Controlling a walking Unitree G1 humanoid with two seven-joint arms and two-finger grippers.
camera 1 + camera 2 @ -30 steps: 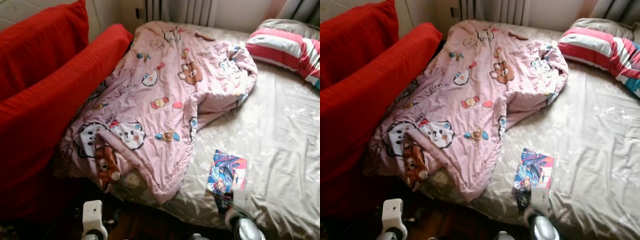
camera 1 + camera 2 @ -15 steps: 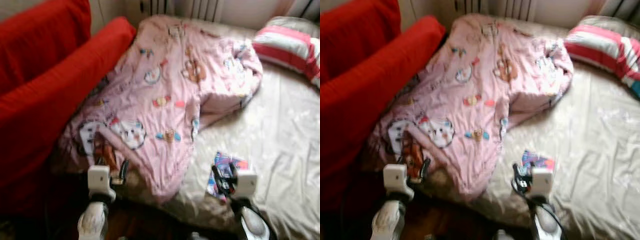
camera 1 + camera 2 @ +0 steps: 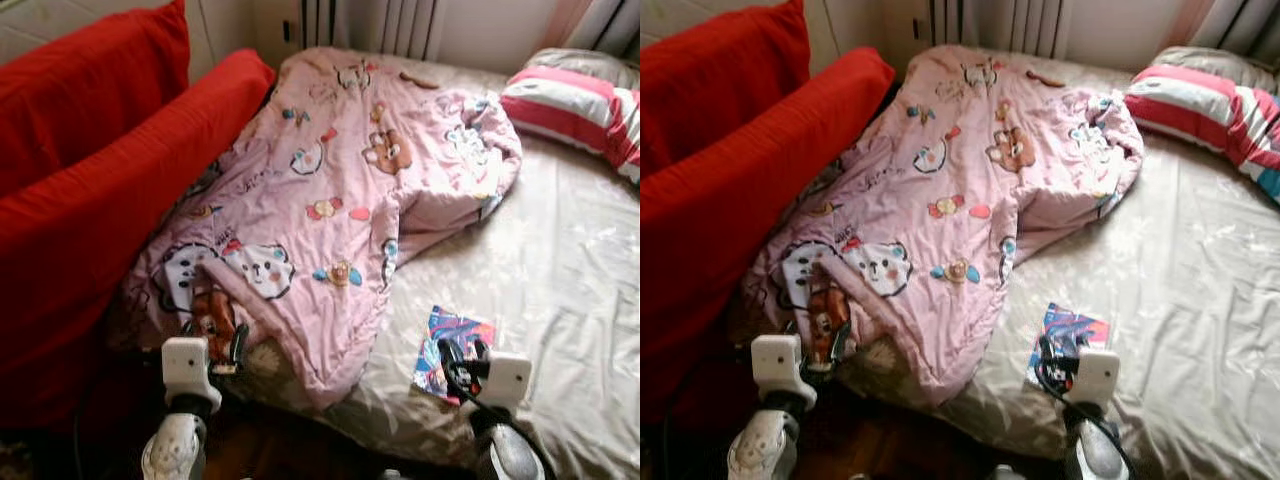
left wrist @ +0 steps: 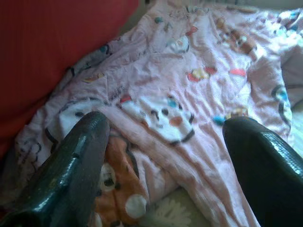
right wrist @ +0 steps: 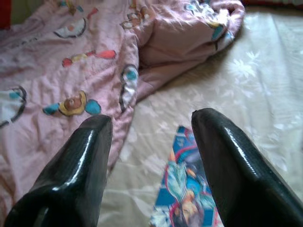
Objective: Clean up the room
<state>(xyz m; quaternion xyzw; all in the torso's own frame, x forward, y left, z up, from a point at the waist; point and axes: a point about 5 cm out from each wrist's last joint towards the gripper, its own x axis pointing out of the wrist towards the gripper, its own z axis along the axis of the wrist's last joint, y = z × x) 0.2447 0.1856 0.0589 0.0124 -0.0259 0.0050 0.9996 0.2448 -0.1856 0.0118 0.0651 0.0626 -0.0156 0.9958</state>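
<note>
A pink blanket [image 3: 330,190] printed with cartoon bears lies crumpled across the left half of the bed, its lower corner hanging over the front edge. A colourful book [image 3: 447,335] lies flat on the beige sheet [image 3: 560,270] near that edge. My left gripper [image 3: 213,338] is open, raised just in front of the blanket's hanging corner [image 4: 189,94]. My right gripper [image 3: 462,362] is open, raised over the book. Nothing sits between either pair of fingers.
Two big red cushions [image 3: 100,180] lean along the bed's left side. A pink, white and red striped pillow [image 3: 575,105] lies at the far right by the curtain. A radiator [image 3: 370,22] stands behind the bed. Dark floor [image 3: 280,450] runs below the front edge.
Both arms have come up from the bottom edge: the left gripper now faces the blanket's corner, the right gripper is raised over the book. The camera shifted slightly.
</note>
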